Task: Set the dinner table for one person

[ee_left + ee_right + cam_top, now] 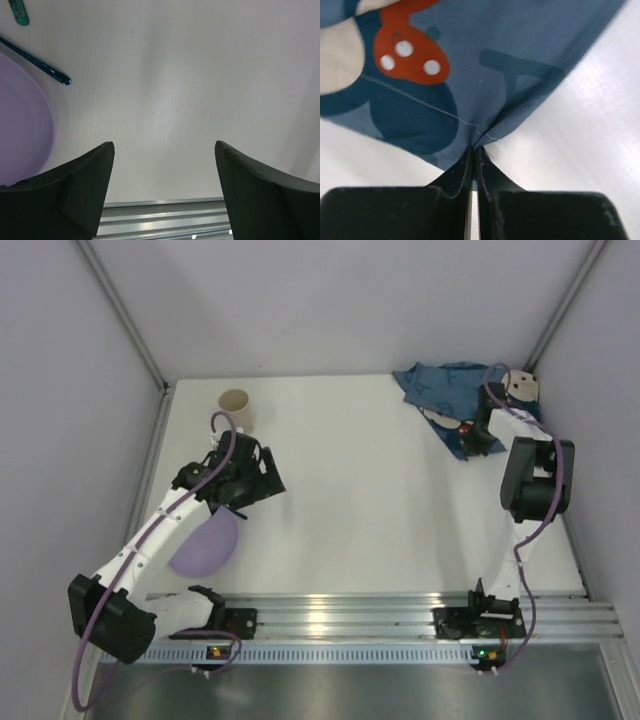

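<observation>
The white dinner table (370,510) has a silver rail (400,615) along its near edge. My right gripper (470,445) is shut on the edge of the blue cartoon-mouse placemat (445,390), which lies crumpled at the far right; the pinch shows in the right wrist view (476,147) on the cloth (495,55). My left gripper (255,485) is open and empty above the table (175,100), beside a lilac plate (205,545) that also shows in the left wrist view (20,125). A teal utensil (37,62) lies beside the plate.
A beige cup (235,410) stands at the far left. A round beige print shows at the far right on the placemat. Grey walls and metal posts enclose the table. A second teal utensil tip (19,12) shows in the left wrist view.
</observation>
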Robot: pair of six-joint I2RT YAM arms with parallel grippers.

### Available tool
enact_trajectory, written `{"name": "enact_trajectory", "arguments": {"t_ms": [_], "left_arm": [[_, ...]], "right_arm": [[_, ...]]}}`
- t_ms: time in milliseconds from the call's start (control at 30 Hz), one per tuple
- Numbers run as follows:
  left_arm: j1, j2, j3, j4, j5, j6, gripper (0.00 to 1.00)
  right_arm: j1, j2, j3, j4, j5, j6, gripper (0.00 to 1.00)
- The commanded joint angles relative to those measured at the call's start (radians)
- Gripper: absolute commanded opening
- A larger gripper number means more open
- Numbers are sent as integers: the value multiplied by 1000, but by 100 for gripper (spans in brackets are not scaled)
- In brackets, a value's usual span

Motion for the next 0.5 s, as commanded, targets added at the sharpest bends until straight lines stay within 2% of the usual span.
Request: {"name": "enact_trajectory", "arguments": {"t_ms": [0,200,467], "left_arm": [[-5,14,-16,62,6,4,86],[-6,108,21,135,33,30,86],[-6,247,96,194,32,64,85]], "right_arm": [[158,-153,-34,-42,-108,10,0],[351,-331,-143,-63,-190,108,0],[627,-434,-143,-60,-328,196,0]]}}
